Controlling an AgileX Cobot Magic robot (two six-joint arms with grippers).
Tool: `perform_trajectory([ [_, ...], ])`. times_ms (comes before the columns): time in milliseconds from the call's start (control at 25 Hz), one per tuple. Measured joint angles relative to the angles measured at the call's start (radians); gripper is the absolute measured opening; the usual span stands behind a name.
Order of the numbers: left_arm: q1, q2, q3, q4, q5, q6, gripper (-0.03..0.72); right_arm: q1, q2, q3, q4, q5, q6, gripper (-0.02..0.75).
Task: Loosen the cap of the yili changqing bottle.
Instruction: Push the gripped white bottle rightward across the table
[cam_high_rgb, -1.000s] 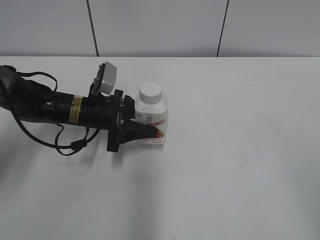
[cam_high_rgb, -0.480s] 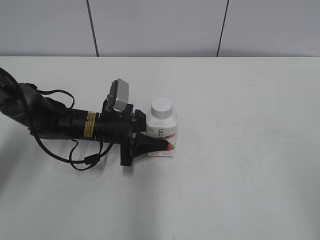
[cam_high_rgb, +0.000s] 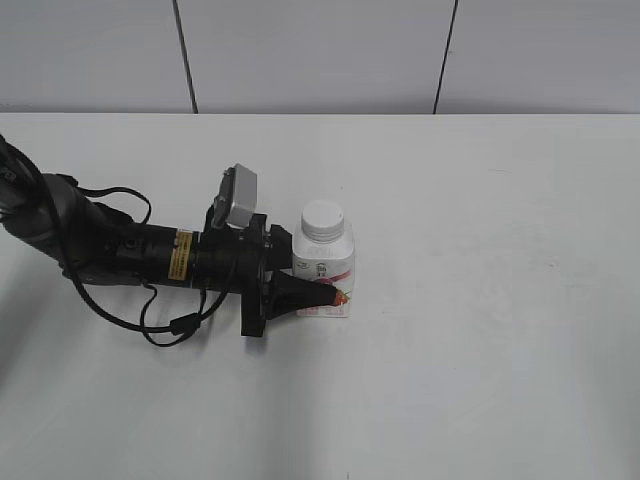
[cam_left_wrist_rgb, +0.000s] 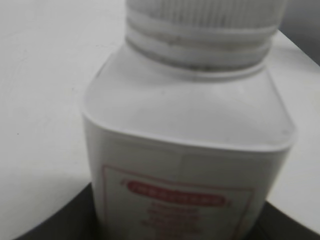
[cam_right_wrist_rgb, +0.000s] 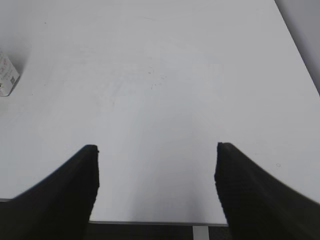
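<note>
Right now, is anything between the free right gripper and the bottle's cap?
Nothing visible. The right gripper hangs open over bare table, and the cap is uncovered on top of the yili changqing bottle. The left gripper grips only the bottle's lower body from the left.

Cap top: in the left wrist view the cap (cam_left_wrist_rgb: 202, 15) was cut off by the upper edge; only its ribbed rim showed.
Bottle base: the yili changqing bottle (cam_left_wrist_rgb: 187, 150) ran off the lower edge there, and its label print was too blurred to read.
Far finger: in the exterior view the bottle (cam_high_rgb: 326, 262) hid the far side of the left claw (cam_high_rgb: 318, 290).
Bottle, right wrist view: only a corner (cam_right_wrist_rgb: 7, 75) showed at the left edge.
Right claw: its fingers (cam_right_wrist_rgb: 60, 192) were cut off by the lower edge.
</note>
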Motion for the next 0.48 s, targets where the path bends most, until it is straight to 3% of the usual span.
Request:
perform_trajectory([
  [480,0.000,0.000,0.000,0.003,-0.001,0.000,0.375,0.000,0.000,0.000,0.000,0.000,0.000,0.571],
])
